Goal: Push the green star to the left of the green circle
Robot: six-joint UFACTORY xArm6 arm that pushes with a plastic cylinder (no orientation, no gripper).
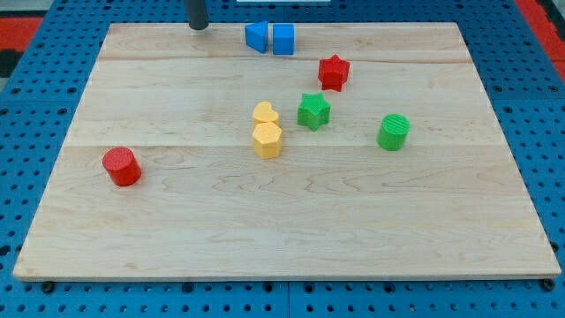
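Observation:
The green star [313, 111] sits near the board's middle, a little toward the view's top. The green circle [394, 132] stands to its right, about a block's width lower, with a clear gap between them. My tip [199, 26] is at the view's top edge of the board, left of centre, far up and to the left of the green star and touching no block.
A red star [334, 72] lies just above and right of the green star. Two yellow blocks [266, 132] touch each other just left of it. Two blue blocks [270, 38] sit at the top edge, right of my tip. A red cylinder [121, 167] stands at the left on the wooden board [282, 230].

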